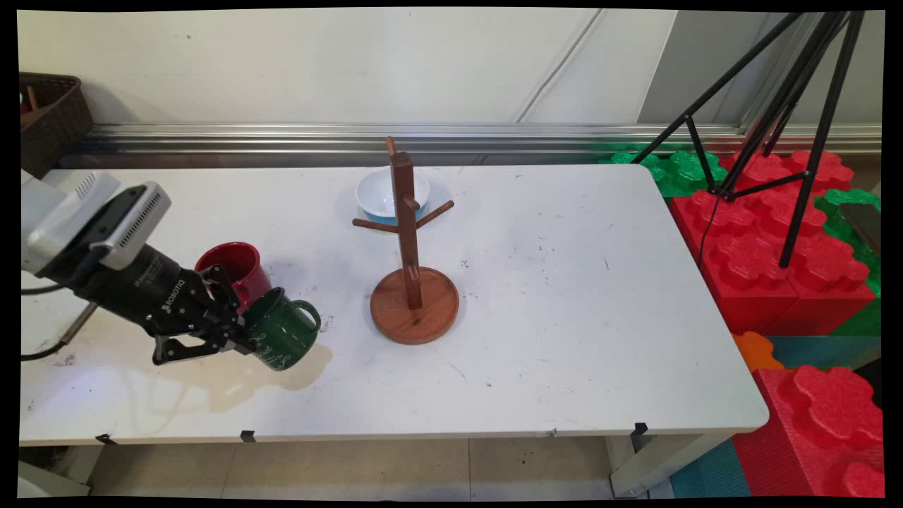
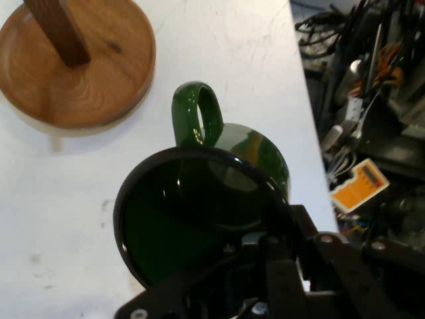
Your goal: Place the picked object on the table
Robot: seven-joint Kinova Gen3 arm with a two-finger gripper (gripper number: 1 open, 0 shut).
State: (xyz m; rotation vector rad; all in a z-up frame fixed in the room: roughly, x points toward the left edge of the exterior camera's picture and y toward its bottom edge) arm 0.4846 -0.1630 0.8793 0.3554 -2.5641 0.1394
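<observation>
My gripper point(image 1: 245, 340) is shut on the rim of a dark green mug point(image 1: 283, 340), which tilts to the right with its handle toward the wooden mug tree point(image 1: 411, 240). The shadow under the mug suggests it hangs just above the table point(image 1: 564, 317). In the hand view the green mug point(image 2: 255, 149) opens toward the camera, its handle pointing at the tree's round base point(image 2: 73, 73), and the gripper point(image 2: 265, 247) clamps its lower rim. A red mug point(image 1: 236, 267) stands upright right behind the gripper.
A white and blue bowl point(image 1: 384, 192) sits behind the mug tree. A dark wicker basket point(image 1: 49, 113) is at the far left by the wall. Red and green foam blocks point(image 1: 776, 254) and a black tripod point(image 1: 783, 120) stand beyond the table's right end.
</observation>
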